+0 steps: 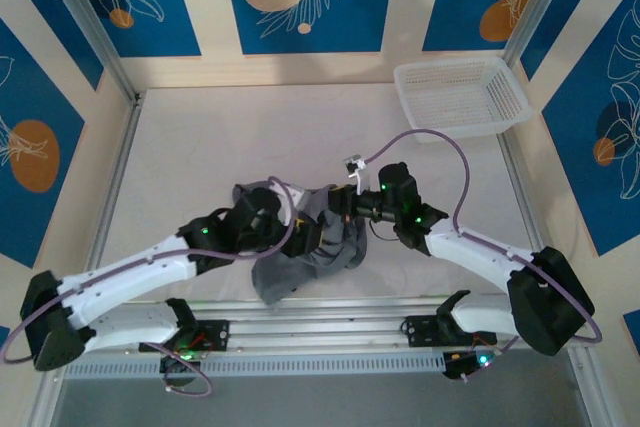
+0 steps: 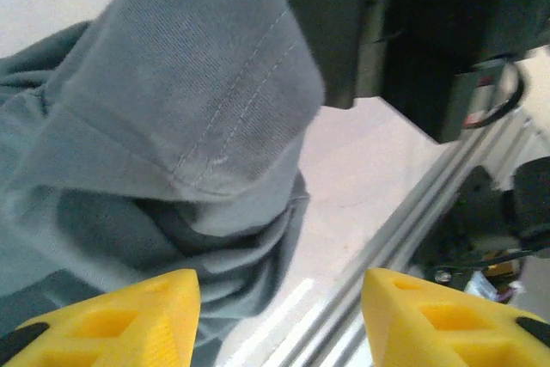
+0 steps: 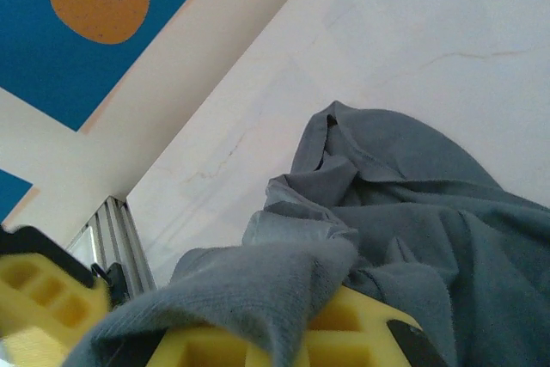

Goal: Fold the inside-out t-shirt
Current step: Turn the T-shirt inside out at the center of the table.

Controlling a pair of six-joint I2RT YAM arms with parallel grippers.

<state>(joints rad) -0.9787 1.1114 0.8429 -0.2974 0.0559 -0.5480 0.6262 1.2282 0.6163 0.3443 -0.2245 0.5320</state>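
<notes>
The dark grey t-shirt (image 1: 300, 252) lies bunched near the table's (image 1: 200, 147) front edge, well apart from the white basket (image 1: 462, 95). The left gripper (image 2: 279, 315) hangs beside the shirt, jaws spread, grasping nothing. The right gripper (image 3: 258, 333) has cloth draped between its jaws, grasping the shirt.

Overhead view; two close wrist views

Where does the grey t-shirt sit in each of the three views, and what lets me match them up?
Top external: the t-shirt lies bunched at centre, between both arms.
Left wrist: it fills the left and upper middle, stitched hem showing, above the yellow fingers.
Right wrist: it fills the lower right, draped over a yellow finger.
Shared landmark: the pale table.
</notes>
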